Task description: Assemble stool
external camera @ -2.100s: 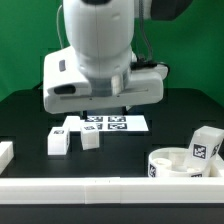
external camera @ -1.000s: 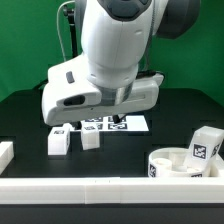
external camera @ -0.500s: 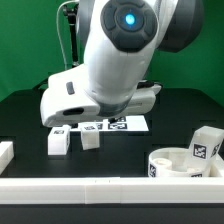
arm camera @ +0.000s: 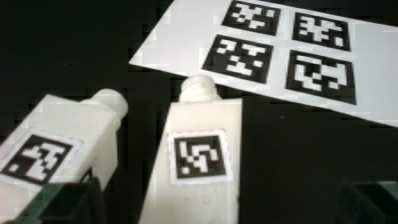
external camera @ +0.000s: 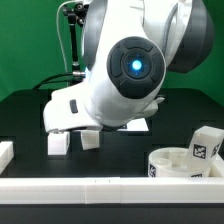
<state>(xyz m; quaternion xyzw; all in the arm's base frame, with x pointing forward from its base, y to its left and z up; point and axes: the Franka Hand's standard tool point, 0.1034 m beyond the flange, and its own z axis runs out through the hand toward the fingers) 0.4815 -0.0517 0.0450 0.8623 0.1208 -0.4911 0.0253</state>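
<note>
End effector (arm camera: 214,205) spread wide, pinching nothing. Just beneath, on the desk (external camera: 25,115): outer leg (arm camera: 68,140) by one finger, centred leg (arm camera: 201,150) between both. Probably light, rigid, smooth; best pinched across flat sides, mid-length. Seat (external camera: 185,165) well apart, toward the exterior view's right.

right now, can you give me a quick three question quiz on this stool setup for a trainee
1. Count: in the wrist view, how many legs lie close to the marker board?
2. True or false: the gripper is shut on a leg.
3. In the exterior view the seat lies toward: a) that view's left, b) that view's right, c) its far middle.
Key: 1 two; 2 false, its fingers stand apart with nothing clamped; 3 b.
</note>
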